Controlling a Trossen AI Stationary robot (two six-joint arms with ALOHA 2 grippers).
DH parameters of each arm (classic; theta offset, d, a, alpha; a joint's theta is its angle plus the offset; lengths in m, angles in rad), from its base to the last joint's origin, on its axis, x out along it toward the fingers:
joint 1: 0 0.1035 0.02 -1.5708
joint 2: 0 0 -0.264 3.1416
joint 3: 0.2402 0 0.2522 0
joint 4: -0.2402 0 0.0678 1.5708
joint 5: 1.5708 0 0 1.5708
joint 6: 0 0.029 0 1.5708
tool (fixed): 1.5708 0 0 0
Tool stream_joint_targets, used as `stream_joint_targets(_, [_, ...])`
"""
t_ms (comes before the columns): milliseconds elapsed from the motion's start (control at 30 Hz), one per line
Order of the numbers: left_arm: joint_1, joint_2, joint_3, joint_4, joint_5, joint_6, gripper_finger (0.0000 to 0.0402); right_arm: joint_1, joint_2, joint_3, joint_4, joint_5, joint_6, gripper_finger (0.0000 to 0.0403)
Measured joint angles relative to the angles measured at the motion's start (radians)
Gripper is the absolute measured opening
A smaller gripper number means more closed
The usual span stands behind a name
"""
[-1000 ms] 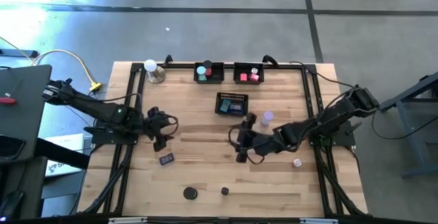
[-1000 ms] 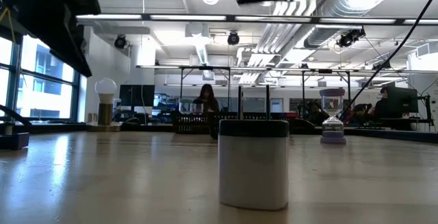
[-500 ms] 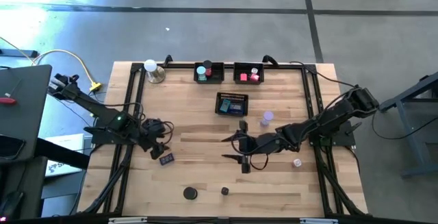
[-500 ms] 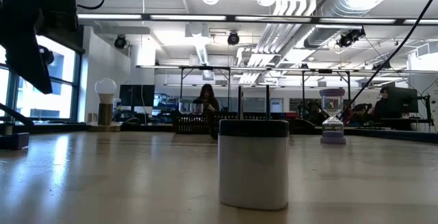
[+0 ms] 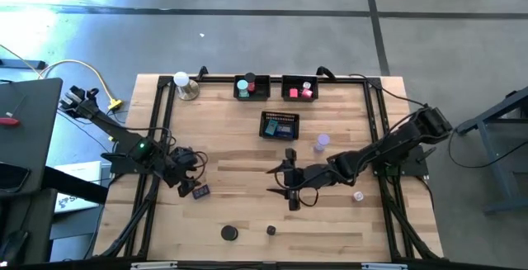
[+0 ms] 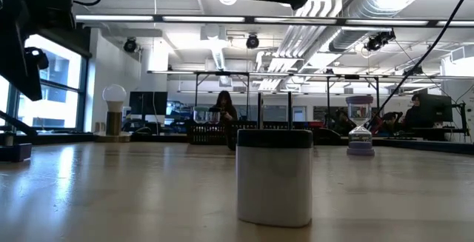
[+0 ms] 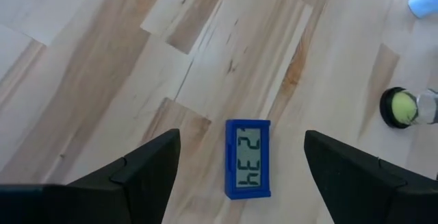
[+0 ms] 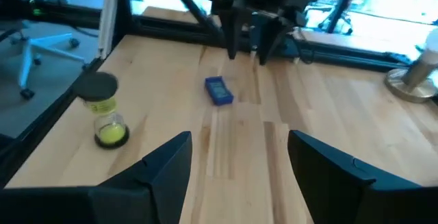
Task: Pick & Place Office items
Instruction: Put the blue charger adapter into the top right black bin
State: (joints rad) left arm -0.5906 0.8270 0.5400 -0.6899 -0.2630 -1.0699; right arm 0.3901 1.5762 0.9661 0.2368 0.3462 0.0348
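Observation:
A small blue block with a grey number display (image 7: 248, 159) lies flat on the wooden table (image 5: 247, 208), near its left side. My left gripper (image 5: 190, 179) hovers open just above it, tilted down; in the left wrist view its fingers stand on either side of the block without touching. My right gripper (image 5: 282, 184) hangs open over the table's middle, pointing toward the table's left edge at the same block (image 8: 219, 90). A yellow-filled sand timer (image 8: 106, 118) stands near the front, and a lavender one (image 5: 322, 142) right of the middle.
Three black mesh trays (image 5: 252, 87) (image 5: 299, 87) (image 5: 279, 125) hold small pieces at the back. A white ball lamp (image 5: 183, 82) stands back left. A white piece (image 5: 358, 196) sits at the right, a black-topped piece (image 5: 229, 233) at the front. A person sits far behind.
My left gripper has swung toward the table's near-left and sunk a little, rolling its wrist, and now hangs over the blue block. My right gripper has turned at the wrist and now points more toward the table's left edge. Neither has opened or shut.

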Motion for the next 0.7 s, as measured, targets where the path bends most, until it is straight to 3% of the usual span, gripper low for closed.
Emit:
stream_joint_targets(167, [-0.018,0.019,0.000,0.003,0.012,0.021,0.0303,0.000,0.006,0.000,0.006,-0.059,-0.003,0.0230])
stream_joint_targets(300, [-0.018,0.039,0.000,0.003,0.081,-0.025,0.0303,0.000,0.006,0.000,0.008,-0.090,-0.006,0.0230])
stream_joint_targets(700, [-0.019,0.223,0.000,0.011,0.147,0.044,0.0303,-0.007,0.032,0.002,0.023,-0.125,-0.010,0.0230])
